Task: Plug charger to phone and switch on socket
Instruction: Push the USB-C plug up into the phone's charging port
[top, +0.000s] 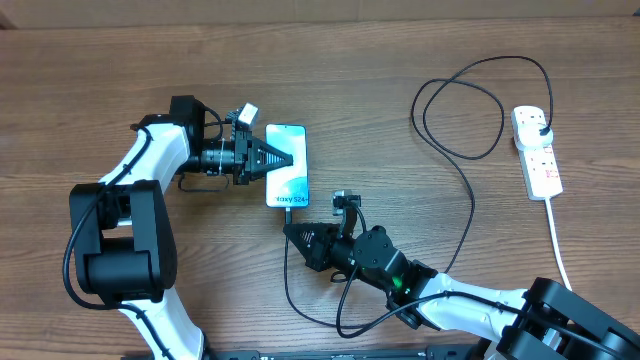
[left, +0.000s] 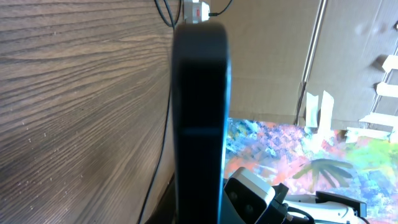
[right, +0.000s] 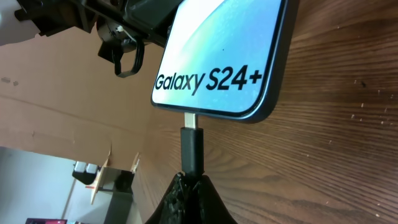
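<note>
The phone (top: 288, 165) is clamped at its left edge by the closed left hand (top: 283, 158) mid-tabletop (top: 400, 60). The charger (right: 192, 149) is pinched by the closed right hand (top: 293, 230) at the phone's near port, its metal tip partly exposed. If it is pushed off-axis, the tip could be bent or the phone skewed. The socket (top: 537, 150) is set well apart, at the right.

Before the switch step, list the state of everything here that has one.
phone: screen lit.
charger: connector at the phone's port, metal tip showing; plug in the socket.
socket: switch position too small to tell.
left gripper: shut on the phone.
right gripper: shut on the charger.
</note>
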